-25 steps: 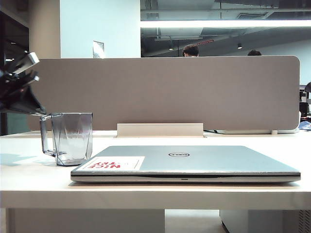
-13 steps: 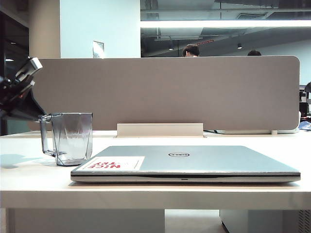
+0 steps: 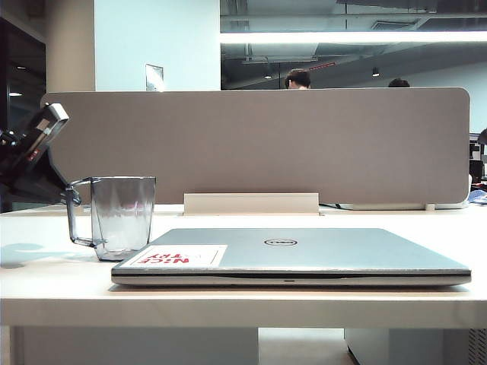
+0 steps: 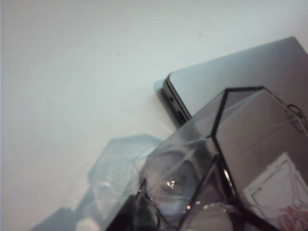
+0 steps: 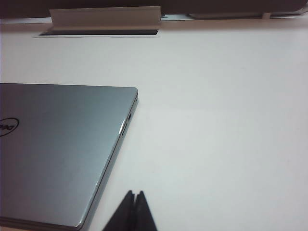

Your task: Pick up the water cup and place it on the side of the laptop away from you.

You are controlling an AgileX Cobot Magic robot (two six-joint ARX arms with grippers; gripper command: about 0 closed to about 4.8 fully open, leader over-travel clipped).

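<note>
Against our left gripper's [image 3: 67, 185] closed fingers sits the handle of the clear grey-tinted faceted water cup [image 3: 122, 215], standing beside the slim silver-grey laptop [image 3: 304, 255]. Our right gripper [image 5: 134, 204] hovers beyond the laptop's corner, fingers pressed together.

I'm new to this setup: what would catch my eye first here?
The closed silver laptop lies across the middle of the table. At its left corner, the clear water cup is nudged at its handle by the left gripper, jaws shut. The right gripper, jaws shut, hangs beside the laptop's other end.
</note>
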